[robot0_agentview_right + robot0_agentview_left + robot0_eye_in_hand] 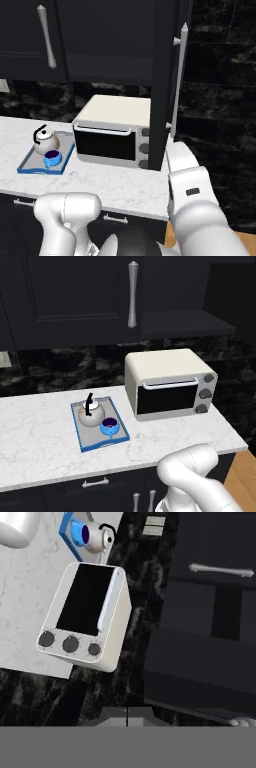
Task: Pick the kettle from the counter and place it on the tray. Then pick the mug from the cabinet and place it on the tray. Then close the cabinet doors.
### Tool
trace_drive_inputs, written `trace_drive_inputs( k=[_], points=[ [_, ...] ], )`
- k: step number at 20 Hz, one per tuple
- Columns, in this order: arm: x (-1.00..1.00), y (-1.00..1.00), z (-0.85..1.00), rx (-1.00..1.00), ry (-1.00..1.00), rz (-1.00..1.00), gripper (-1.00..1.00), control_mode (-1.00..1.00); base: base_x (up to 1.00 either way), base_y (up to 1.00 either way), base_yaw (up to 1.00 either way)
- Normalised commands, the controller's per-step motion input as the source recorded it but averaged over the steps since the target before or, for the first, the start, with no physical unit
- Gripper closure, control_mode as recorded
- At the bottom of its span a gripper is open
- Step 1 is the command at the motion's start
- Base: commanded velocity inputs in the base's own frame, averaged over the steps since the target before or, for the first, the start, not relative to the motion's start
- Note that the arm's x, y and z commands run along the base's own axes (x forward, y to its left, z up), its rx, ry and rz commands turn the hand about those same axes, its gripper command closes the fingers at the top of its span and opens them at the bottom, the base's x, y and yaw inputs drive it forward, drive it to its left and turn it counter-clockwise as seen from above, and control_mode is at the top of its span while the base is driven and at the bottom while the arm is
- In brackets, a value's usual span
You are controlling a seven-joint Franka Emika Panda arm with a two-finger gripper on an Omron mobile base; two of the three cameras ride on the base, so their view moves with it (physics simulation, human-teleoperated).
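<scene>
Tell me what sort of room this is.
A rendered home kitchen, most likely: a marble-patterned counter carries a toaster oven and a tray with a kettle, under dark wall cabinets.

Worktop [35, 441]: left half bare, open room from front edge to back wall. Tray [82, 442] mid-worktop, kettle [91, 415] and mug [110, 427] on it, touching; kettle handle stands tallest there. Toaster oven [167, 381] just right of tray, blocks right end back to wall; narrow bare strip before it along front edge. Right cabinet door [162, 85] swung open, edge-on beyond oven's right end. Left cabinet door [75, 298] shut.
</scene>
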Motion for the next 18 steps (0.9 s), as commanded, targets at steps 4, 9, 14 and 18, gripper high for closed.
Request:
trace_drive_inputs(
  k=[4,9,14,18],
  points=[
    [0.95,-0.89,-0.42,0.00,0.00,-0.19,1.00,-1.00,0.00,0.00,0.00],
    [0.71,-0.69,-0.04,-0.01,0.00,-0.06,1.00,-1.00,0.00,0.00,0.00],
    [0.65,-0.08,0.26,0.00,-0.04,0.00,1.00,-1.00,0.00,0.00,0.00],
    [0.18,0.00,0.85,0.06,-0.16,0.03,1.00,-1.00,0.00,0.00,0.00]
  ],
)
